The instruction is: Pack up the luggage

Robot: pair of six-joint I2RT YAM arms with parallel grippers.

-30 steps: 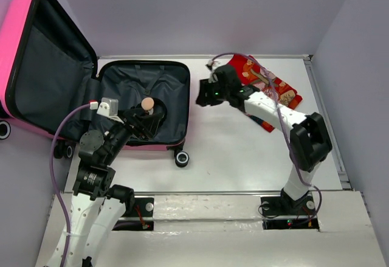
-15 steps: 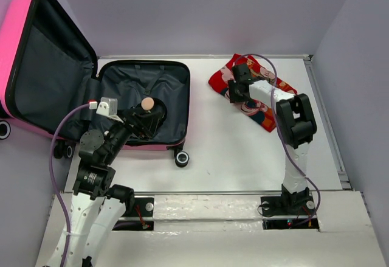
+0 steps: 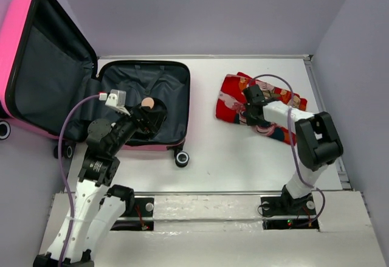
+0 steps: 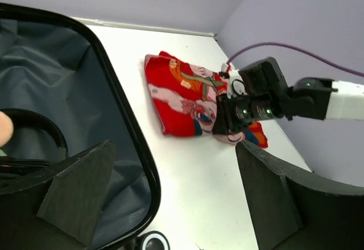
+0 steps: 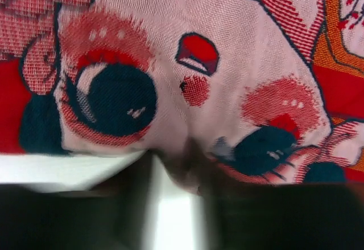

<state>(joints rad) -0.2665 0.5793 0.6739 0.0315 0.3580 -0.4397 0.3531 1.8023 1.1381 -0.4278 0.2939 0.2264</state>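
White table (image 3: 231,157), purple walls. Suitcase (image 3: 48,78) open at left, lid raised. Left gripper (image 3: 151,117) over suitcase base, jaws wide, nothing held. Right gripper (image 3: 250,112) at near edge of red cloth (image 3: 231,100) — jaws blurred, grip unclear. Risk: shallow pinch — cloth slips or unfolds on lift.

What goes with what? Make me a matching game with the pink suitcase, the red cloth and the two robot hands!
Things:
1. luggage
2. red cloth
3. left gripper
4. right gripper

Places or states:
A. down at the edge of the patterned cloth
B. lying open at the table's left, lid standing up
C. fingers wide open, above the dark grey lining
D. flat on the white table, to the right of the suitcase

Pairs: 1-B, 2-D, 3-C, 4-A
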